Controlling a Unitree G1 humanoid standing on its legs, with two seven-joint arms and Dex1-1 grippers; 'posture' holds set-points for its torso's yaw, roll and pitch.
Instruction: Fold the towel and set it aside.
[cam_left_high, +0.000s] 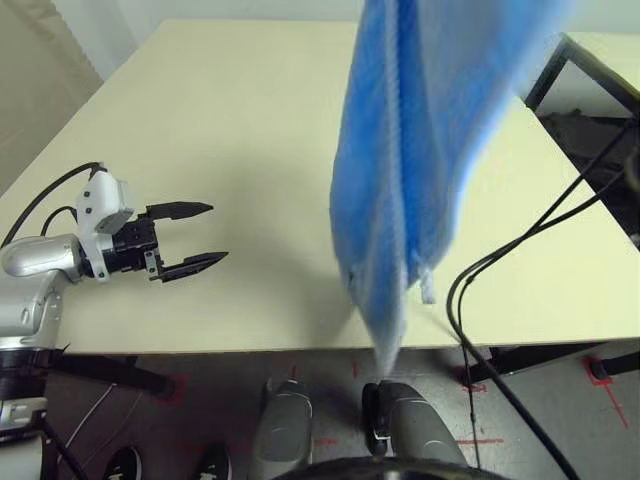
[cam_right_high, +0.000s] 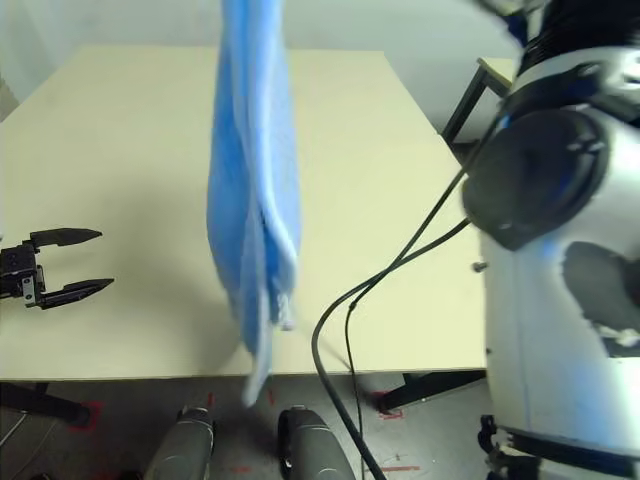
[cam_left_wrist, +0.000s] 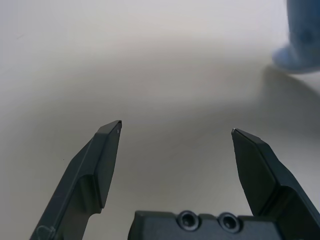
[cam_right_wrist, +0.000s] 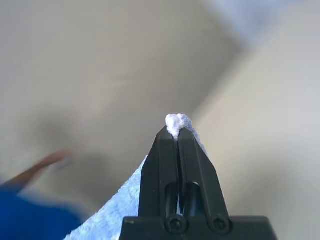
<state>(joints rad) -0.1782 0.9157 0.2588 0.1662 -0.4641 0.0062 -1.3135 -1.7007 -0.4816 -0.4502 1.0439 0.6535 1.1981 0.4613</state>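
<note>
Towel: the towel (cam_left_high: 400, 180) hangs in long folds above the counter (cam_left_high: 220, 130), its lower tip dangling near the front edge.
Right gripper (cam_right_wrist: 178, 131): jaws clamped on a pinch of the towel.
Left gripper (cam_left_high: 195, 237): jaws spread wide, empty, low over the counter, well apart from the towel.

The left end effector (cam_left_high: 205, 237) has two black, tapering fingers (cam_left_wrist: 102, 165) with chamfered tips, mounted on a black block showing two socket-head screws. Behind it sit a white housing and a rounded silver forearm, with black cables looping back from the wrist. The right end effector (cam_right_wrist: 177, 131) is likewise black, with two screws at its base. A large white shell with a dark round joint cover fills the right arm.
</note>
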